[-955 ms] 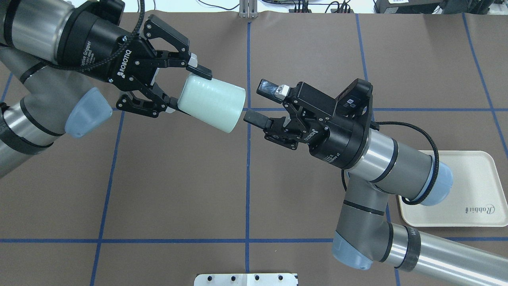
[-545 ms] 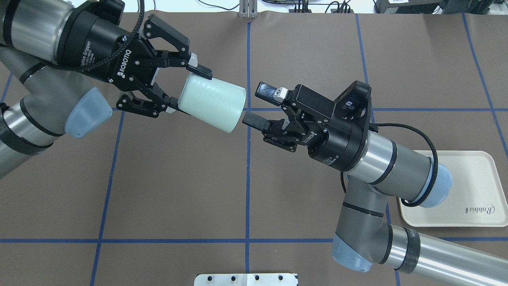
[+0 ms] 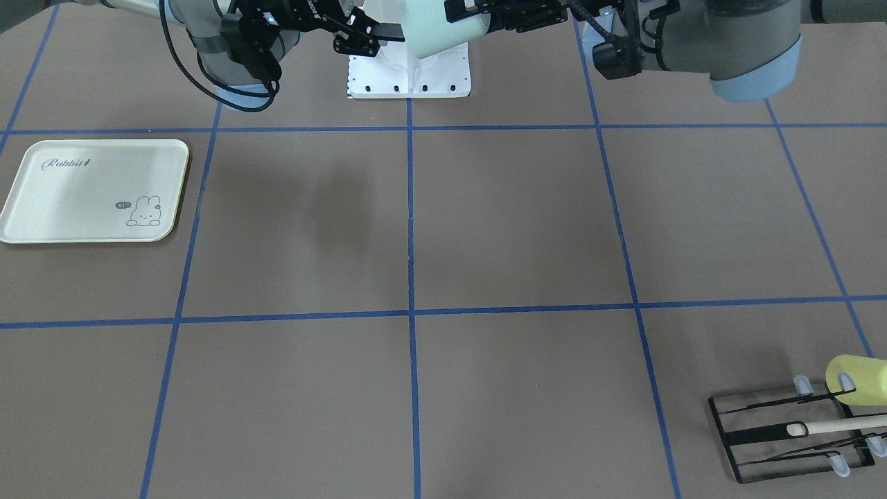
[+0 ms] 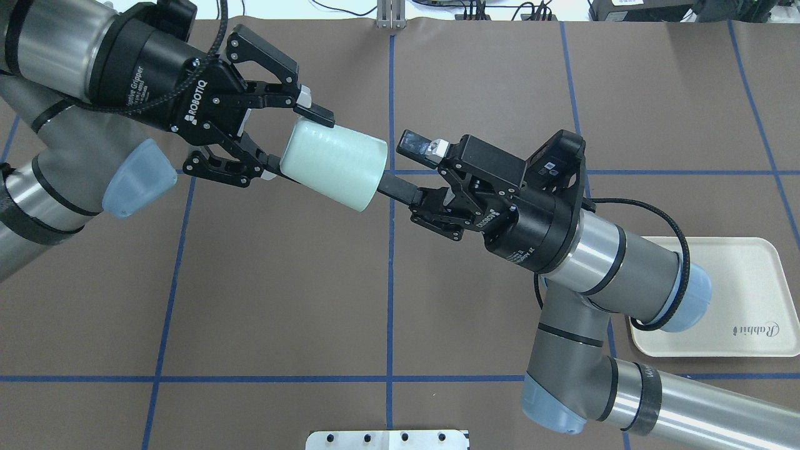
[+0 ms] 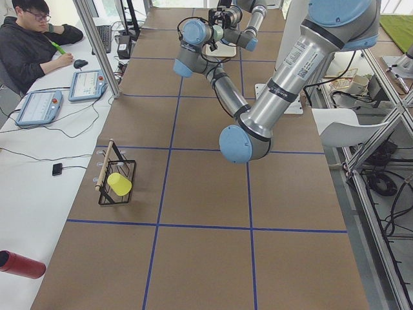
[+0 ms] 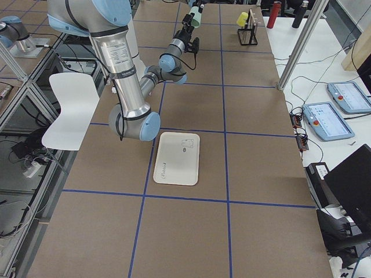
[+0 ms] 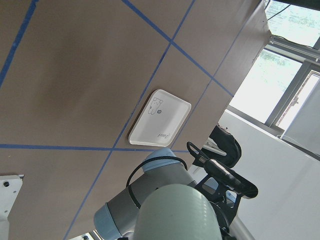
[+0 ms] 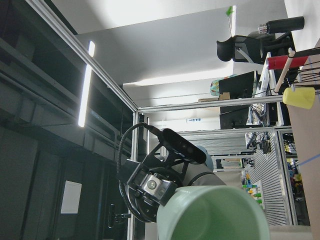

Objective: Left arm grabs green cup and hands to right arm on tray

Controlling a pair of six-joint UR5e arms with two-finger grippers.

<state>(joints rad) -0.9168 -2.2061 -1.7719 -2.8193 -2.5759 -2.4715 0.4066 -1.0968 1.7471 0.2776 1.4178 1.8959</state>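
The pale mint green cup (image 4: 334, 164) hangs on its side above the table, mouth toward the right arm. My left gripper (image 4: 299, 145) is shut on its base end. My right gripper (image 4: 397, 164) is open, and its jaws straddle the cup's rim. Its lower finger (image 4: 395, 187) reaches the rim and its upper finger (image 4: 414, 142) stands just off the rim. In the front view the cup (image 3: 433, 28) sits between both grippers at the top edge. The cream tray (image 4: 744, 294) lies flat at the right, partly under the right arm, and shows empty in the front view (image 3: 97, 190).
A black wire rack (image 3: 783, 433) holds a yellow-green cup (image 3: 859, 380) and a wooden stick at the table's far left corner. A white mounting plate (image 4: 387, 439) sits at the robot's base. An operator (image 5: 32, 39) sits beside the table.
My right gripper has moved left toward the cup, still open; its lower finger now reaches the rim. The left gripper and cup have hardly moved.
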